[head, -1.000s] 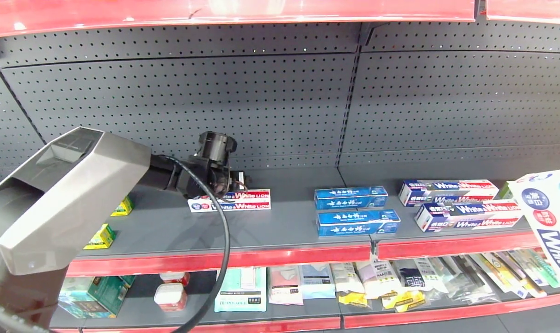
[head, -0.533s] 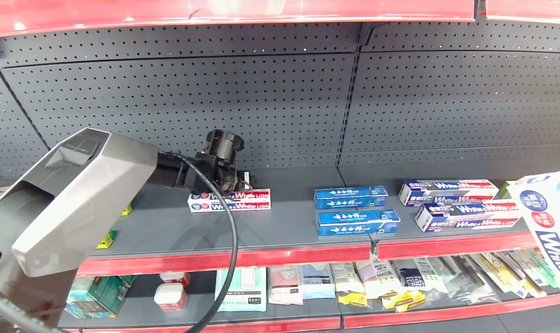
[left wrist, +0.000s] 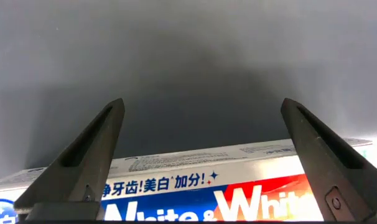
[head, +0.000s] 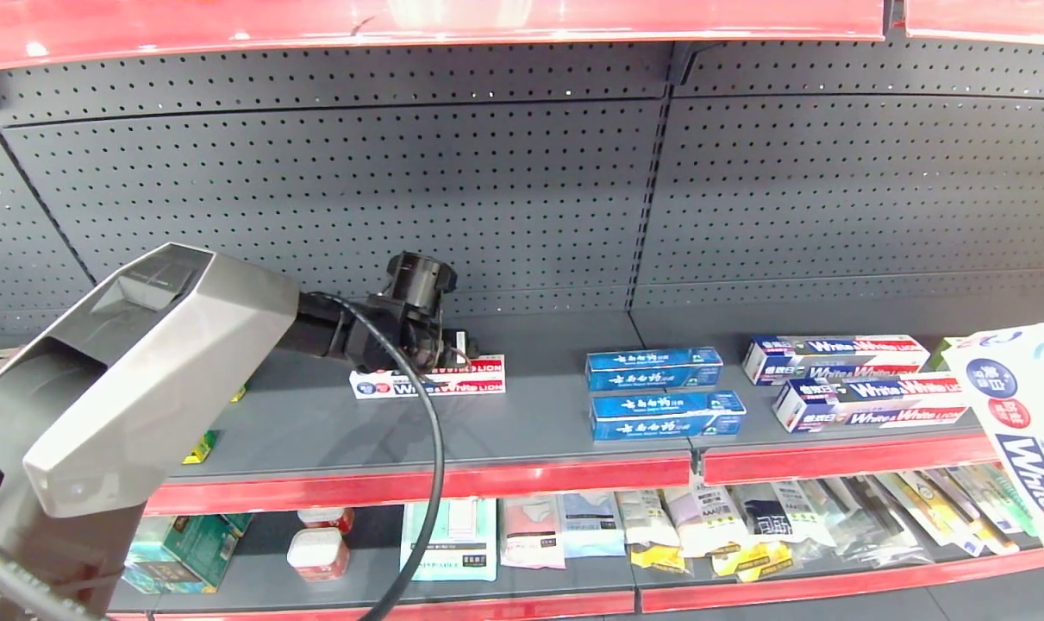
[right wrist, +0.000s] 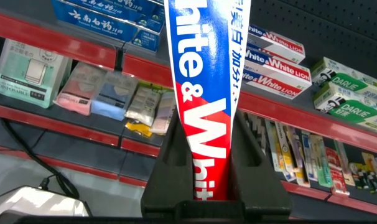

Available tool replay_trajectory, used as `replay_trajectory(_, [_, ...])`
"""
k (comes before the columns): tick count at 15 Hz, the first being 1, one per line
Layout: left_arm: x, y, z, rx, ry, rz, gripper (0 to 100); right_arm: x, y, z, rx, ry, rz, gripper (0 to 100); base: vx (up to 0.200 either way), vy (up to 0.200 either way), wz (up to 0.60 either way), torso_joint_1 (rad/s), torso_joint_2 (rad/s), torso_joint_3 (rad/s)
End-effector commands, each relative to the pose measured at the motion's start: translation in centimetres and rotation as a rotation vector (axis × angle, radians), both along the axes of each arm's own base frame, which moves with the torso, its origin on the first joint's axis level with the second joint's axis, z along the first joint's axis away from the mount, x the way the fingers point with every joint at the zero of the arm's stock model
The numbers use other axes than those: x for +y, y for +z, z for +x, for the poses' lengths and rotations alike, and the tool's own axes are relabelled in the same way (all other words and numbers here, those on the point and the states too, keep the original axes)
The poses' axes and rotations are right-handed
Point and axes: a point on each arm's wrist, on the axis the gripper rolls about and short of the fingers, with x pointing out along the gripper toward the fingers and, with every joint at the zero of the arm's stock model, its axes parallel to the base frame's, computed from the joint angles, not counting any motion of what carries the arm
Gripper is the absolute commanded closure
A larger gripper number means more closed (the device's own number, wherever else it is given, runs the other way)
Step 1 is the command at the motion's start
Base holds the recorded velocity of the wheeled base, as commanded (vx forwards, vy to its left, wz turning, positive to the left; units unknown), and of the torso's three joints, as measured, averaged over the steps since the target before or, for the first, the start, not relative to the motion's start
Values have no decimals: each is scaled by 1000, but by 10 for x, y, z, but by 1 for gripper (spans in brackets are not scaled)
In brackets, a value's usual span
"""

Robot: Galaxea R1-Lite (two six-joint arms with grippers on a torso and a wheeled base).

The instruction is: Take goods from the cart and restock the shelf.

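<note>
My left tool (left wrist: 202, 106) is spread wide open over a flat toothpaste box (left wrist: 207, 193) lying on the shelf (head: 522, 431). My right tool (right wrist: 207, 134) is clamped tight on a second toothpaste box (right wrist: 204, 62).

The left arm (head: 159, 345) wore an angular silver-grey shell. Toward the claw it narrowed into black jointed segments topped by a stubby black cylinder (head: 418, 276). A thick black cable (head: 435, 466) looped in front of the left claw (left wrist: 202, 109). Its dark grey fingers (left wrist: 83, 168) were tapered wedges, one bearing a small round screw. The right claw (right wrist: 208, 124) was matte black and blocky.
</note>
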Motion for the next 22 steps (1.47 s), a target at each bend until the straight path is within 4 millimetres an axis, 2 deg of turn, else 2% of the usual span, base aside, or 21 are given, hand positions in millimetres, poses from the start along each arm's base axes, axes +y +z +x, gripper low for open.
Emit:
replay_trajectory(1, [0,1,-2,6,1,1,0,0,-1,0,3,0,0,100,0,0,0,0,0,0])
replay_trajectory(9, [10,-1,-26,66,-9,11,0,0,-1,0,4,1,2,100,0,0,0,0,0,0])
replay_trajectory(19, [29,1,-67,89,-6,19,0,0,-1,0,2,1,3,100,0,0,0,0,0,0])
replay_trajectory(22, [33,-4,-75,94,-5,21,0,0,-1,0,2,1,3,100,0,0,0,0,0,0])
